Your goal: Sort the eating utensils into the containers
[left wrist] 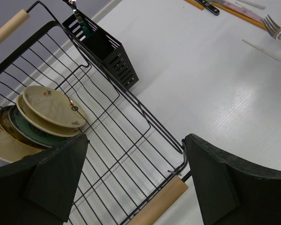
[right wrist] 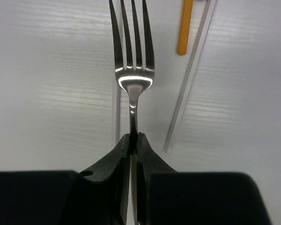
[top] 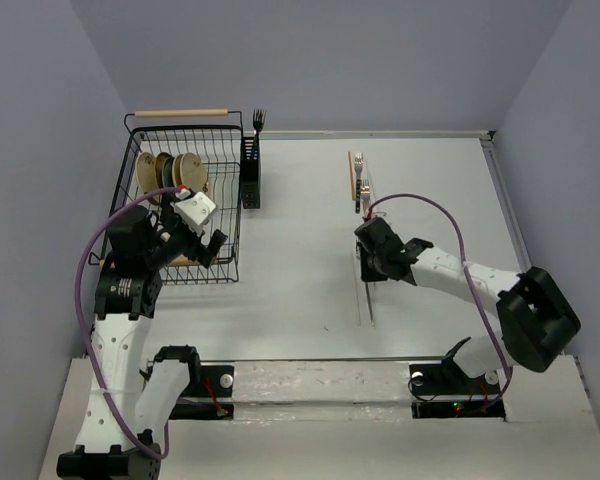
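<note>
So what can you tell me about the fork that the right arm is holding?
The fork is slim, shiny silver metal with four straight tines, light glinting across its neck. The right arm's jaws are shut on its narrow stem, and the handle sticks out past them. Its tines point away from the jaws, over the white table, near an orange chopstick it does not touch.

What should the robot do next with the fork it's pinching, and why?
Probably lift the fork and carry it toward the black caddy beside the rack. The right gripper is shut on its neck, and that caddy already holds another fork upright.
</note>
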`<state>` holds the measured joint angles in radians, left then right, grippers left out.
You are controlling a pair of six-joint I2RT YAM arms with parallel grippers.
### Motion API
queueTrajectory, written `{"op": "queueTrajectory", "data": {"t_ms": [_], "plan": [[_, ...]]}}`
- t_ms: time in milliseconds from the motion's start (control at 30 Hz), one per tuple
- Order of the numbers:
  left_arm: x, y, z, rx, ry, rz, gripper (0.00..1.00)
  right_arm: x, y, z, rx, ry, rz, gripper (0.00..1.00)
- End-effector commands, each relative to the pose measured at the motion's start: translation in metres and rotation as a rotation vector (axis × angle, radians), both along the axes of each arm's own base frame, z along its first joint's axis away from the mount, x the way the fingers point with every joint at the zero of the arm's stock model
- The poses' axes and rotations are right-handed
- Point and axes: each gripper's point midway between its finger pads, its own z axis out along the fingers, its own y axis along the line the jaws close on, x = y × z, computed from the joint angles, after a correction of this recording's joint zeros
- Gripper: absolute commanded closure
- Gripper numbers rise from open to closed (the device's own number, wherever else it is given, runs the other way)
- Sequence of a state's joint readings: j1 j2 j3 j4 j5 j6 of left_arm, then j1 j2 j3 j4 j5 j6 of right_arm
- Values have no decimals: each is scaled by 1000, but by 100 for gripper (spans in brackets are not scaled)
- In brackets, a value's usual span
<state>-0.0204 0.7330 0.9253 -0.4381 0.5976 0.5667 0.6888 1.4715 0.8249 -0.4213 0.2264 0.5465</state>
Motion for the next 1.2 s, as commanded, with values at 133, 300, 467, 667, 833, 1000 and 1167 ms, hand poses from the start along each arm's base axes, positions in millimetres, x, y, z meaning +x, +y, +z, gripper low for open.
{"op": "queueTrajectory", "data": {"t_ms": [133,300,467,667,833,1000,1167], "plan": [[9,-4,27,-36,-62,0,1,78,47,232,260,-752,201,100],[23,11,31,-55,-103,110,1,103,94,372,417,-1211,364,100],[49,64,23,-31,-182,435,1,130,156,453,652,-1467,466,100],[58,126,26,-24,-297,794,1,208,221,453,673,-1602,455,100],[56,151,23,5,-350,934,1,243,257,423,687,-1646,484,100],[59,151,15,23,-344,929,1,270,269,386,669,-1622,441,100],[59,157,13,46,-353,959,1,279,276,353,672,-1562,435,100]]}}
